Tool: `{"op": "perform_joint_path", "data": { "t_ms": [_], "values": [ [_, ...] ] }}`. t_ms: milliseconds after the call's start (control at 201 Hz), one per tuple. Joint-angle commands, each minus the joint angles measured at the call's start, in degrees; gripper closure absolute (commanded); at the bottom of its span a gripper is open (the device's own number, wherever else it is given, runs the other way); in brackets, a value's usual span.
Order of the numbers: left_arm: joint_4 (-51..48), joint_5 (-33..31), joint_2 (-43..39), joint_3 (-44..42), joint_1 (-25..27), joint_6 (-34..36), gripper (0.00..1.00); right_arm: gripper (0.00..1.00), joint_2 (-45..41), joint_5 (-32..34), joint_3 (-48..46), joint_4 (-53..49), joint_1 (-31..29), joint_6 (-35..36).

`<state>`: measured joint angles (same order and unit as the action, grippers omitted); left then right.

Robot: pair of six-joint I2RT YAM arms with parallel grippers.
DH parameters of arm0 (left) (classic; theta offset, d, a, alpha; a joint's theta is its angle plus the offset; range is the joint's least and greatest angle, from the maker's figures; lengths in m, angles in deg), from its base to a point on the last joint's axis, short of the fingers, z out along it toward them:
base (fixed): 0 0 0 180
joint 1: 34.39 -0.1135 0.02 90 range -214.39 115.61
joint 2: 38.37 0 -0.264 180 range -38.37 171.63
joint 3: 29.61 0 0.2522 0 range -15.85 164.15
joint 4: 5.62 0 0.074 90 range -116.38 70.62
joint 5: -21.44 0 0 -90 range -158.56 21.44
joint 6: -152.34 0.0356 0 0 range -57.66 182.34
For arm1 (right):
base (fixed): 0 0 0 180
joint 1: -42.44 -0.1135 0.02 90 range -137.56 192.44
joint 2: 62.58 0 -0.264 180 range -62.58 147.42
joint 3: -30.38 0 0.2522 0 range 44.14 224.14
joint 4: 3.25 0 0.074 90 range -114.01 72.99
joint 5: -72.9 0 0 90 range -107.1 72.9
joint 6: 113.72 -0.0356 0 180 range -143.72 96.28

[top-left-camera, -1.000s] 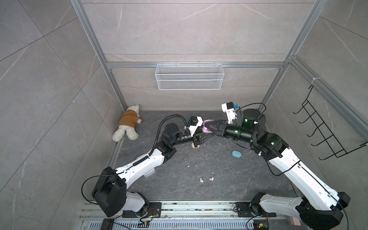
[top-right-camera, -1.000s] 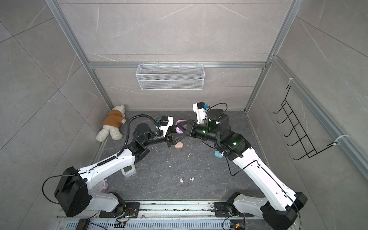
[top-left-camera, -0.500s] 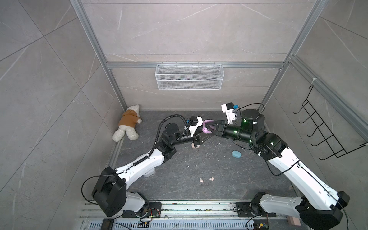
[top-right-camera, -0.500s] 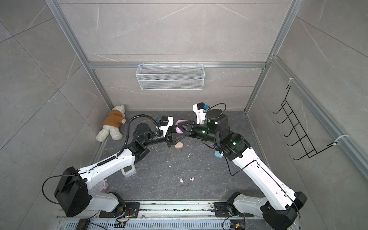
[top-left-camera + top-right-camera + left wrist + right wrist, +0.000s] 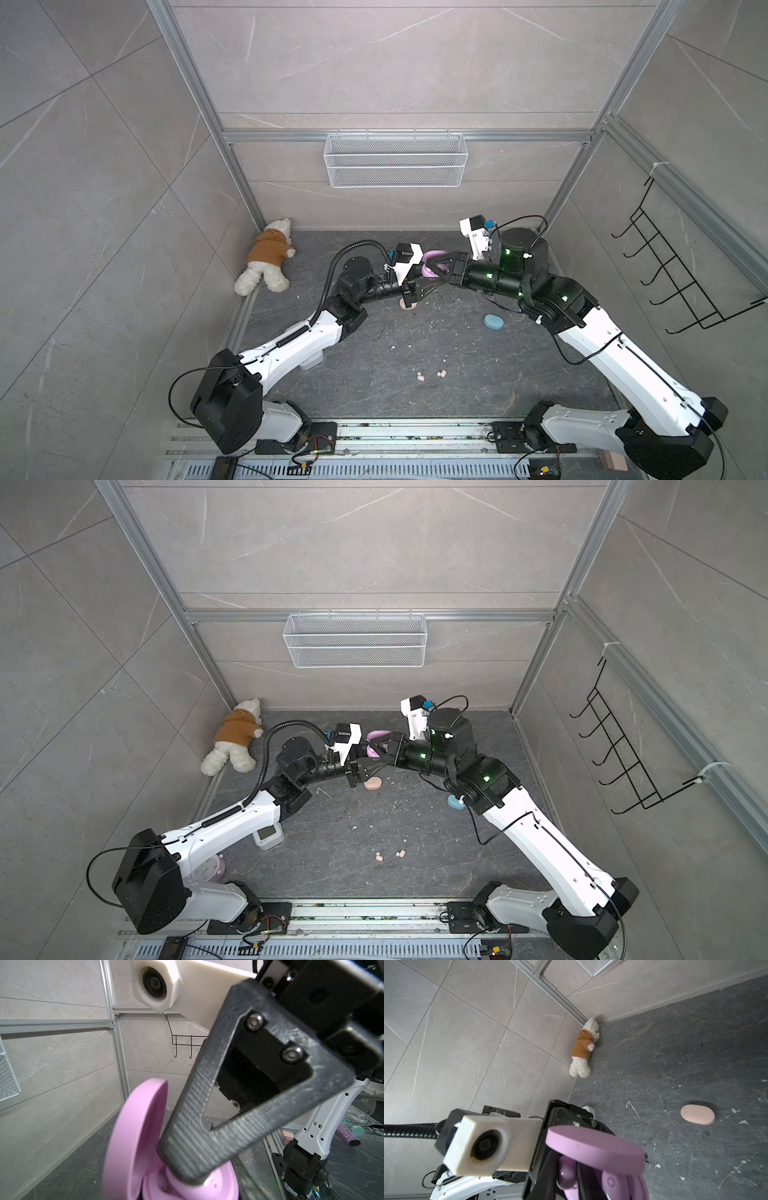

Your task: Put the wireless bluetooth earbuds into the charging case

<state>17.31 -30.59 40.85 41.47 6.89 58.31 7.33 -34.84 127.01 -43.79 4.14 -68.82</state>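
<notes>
Change: almost none versus a second ago; both arms locked in the same meeting pose over rear middle of tabletop, cases and loose buds unmoved.
Left tool: clamped on lilac charging case, held clear of the tabletop, lid flipped open and standing up.
Right tool: tips at mouth of lilac charging case; gap narrow; one finger dipping into the open base in left wrist view.
Lilac earbud: between right tool fingers in right wrist view, just under the raised lid; pinched or let go, cannot tell.
Peach earbuds: pair loose on tabletop, front centre, just beside each other, well apart from both tools.
Peach case: shut, flat on tabletop, just below left tool in both top views.
Blue case: shut, flat on tabletop, near right arm.
Plush bear: lying in rear left corner, against the wall.
Wire basket: hung on rear wall.
Hook rack: on right wall.
White specks: scattered over tabletop.
</notes>
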Motion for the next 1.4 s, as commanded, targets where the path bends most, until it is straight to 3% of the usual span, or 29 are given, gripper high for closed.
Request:
{"op": "perform_joint_path", "data": {
  "t_ms": [0,463,747,1025,1394],
  "values": [
    [1.9,0.0,-2.6,1.4,0.1,1.7,0.98,0.76,0.1,1.0,1.7,-3.2,-0.4,2.0],
    [0.9,-1.1,-2.6,0.7,0.1,2.7,0.98,0.65,-0.6,1.9,6.8,-8.2,-0.4,3.6],
    [-1.1,-1.5,-3.5,0.2,0.1,3.7,0.99,0.62,1.3,5.3,16.5,-19.0,-0.4,8.6],
    [-2.6,-0.8,-4.6,-0.4,0.1,4.2,0.99,0.6,11.4,5.4,30.6,-28.7,0.3,13.5],
    [-4.1,0.3,-6.1,-0.5,0.1,5.3,0.98,0.6,31.1,4.6,62.3,-53.7,1.7,22.7]
  ]
}}
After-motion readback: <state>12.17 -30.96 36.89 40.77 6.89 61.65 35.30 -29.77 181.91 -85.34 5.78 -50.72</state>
